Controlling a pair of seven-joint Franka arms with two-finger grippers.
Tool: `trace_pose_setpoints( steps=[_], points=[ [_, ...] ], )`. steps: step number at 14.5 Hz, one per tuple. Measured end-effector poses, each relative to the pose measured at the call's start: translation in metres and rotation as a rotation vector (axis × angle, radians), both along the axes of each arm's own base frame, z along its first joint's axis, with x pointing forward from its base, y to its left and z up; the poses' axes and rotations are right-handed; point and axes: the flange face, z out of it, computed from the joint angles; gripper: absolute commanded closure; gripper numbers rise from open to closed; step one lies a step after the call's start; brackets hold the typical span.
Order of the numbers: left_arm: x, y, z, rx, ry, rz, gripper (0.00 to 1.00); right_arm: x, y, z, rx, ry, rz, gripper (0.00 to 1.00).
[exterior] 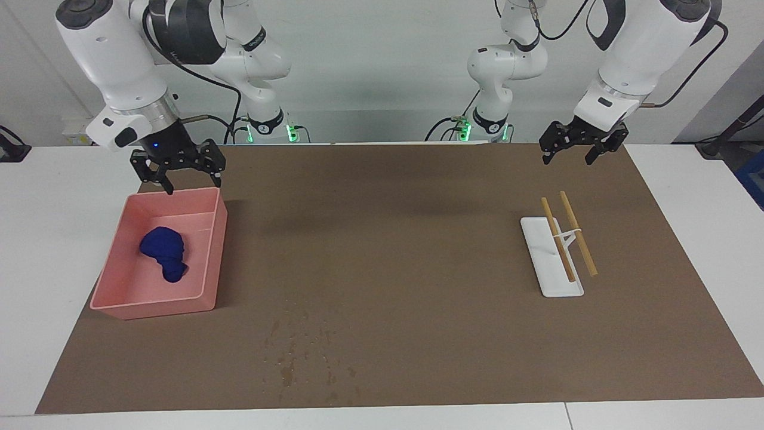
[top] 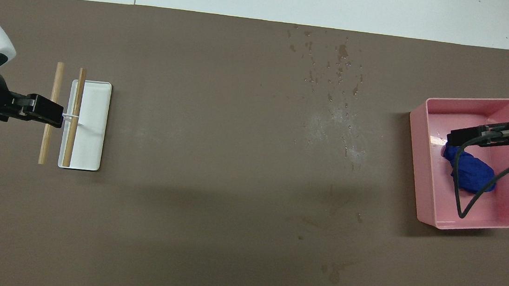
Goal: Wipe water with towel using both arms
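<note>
Two wooden rods (exterior: 567,235) on white stand (exterior: 550,258), crumpled blue towel (exterior: 164,252) in pink tray (exterior: 206,263).

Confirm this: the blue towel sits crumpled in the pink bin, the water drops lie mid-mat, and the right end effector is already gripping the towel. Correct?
Not quite. The facing view shows the right end effector open above the bin rim nearest the robots, holding nothing. The towel does sit crumpled in the bin, and the water drops do lie mid-mat.

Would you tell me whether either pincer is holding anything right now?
Nothing is held: both the right pincer and left pincer hang open; the blue towel lies untouched in the pink tray.
</note>
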Motion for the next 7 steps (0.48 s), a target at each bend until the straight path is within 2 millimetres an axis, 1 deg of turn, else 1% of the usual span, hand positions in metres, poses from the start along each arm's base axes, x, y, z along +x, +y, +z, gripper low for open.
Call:
trace_pose_setpoints(
  steps=[7],
  points=[
    [0.0,0.0,0.0,0.0,0.0,0.0,0.0,-0.0015,-0.01,-0.0018,0.0,0.016,-0.017,0.0]
  ],
)
